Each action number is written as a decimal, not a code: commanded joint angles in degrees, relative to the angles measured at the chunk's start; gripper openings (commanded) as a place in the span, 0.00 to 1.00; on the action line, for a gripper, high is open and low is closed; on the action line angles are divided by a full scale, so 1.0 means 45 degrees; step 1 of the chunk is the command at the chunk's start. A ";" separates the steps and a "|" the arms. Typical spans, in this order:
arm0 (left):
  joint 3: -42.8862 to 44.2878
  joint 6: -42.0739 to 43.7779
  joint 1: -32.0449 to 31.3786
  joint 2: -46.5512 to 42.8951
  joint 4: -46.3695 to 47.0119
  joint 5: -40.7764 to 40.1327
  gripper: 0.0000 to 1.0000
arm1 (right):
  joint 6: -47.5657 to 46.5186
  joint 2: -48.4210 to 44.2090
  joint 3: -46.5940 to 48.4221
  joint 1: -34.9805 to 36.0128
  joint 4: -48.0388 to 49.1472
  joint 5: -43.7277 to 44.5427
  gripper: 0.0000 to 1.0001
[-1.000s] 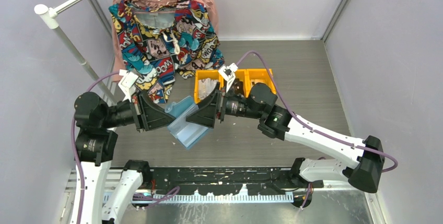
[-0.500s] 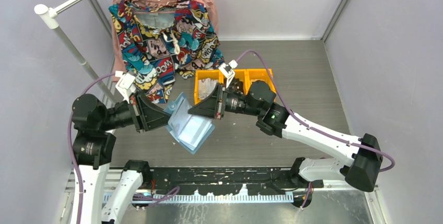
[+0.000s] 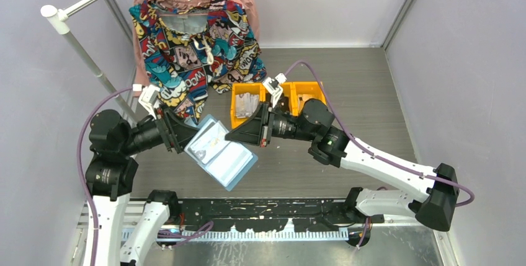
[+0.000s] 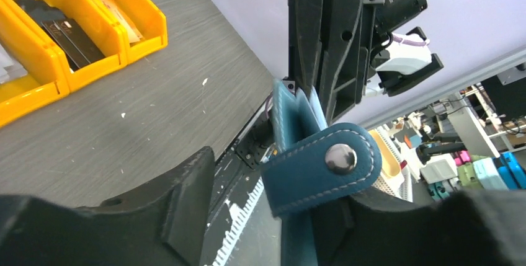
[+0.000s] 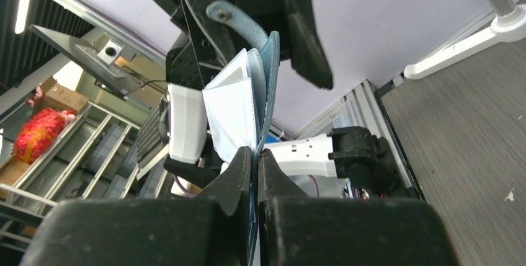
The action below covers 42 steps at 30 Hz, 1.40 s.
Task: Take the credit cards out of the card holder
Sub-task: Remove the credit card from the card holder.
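Above the table (image 3: pixel 372 105), the holder (image 3: pixel 222 152) hung open in the air between both arms, pale inner side up. The right gripper (image 5: pixel 254 157) was pinched shut on its right edge. The left gripper (image 3: pixel 185 137) stood with jaws apart around the snap tab (image 4: pixel 332 160) — not clamped, I thought. The cards (image 3: pixel 206 144) sat in the sleeves. Opening looked done — next, the left had to pinch one card's edge and slide it out.
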 commanded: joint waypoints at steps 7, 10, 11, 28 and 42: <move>0.0354 -0.1814 -0.0024 0.0712 0.1607 0.1386 0.66 | -0.1694 -0.1142 0.0506 0.0096 -0.2959 -0.0282 0.01; -0.0141 -0.3225 -0.0019 0.0712 0.2864 0.1961 0.69 | -0.2210 -0.1312 0.0780 0.0103 -0.3706 -0.0373 0.01; -0.0416 -0.3784 -0.0023 0.0617 0.3482 0.2130 0.69 | -0.2320 -0.1315 0.0931 0.0099 -0.3890 -0.0439 0.01; -0.1363 0.0614 -0.0038 -0.0368 0.0211 0.2652 0.33 | -0.3425 0.0419 0.3236 0.0172 -0.4762 -0.2049 0.01; -0.1325 -0.0379 -0.0038 -0.0369 0.1486 0.2119 0.00 | -0.1758 0.0362 0.1742 0.0161 -0.3294 -0.2351 0.51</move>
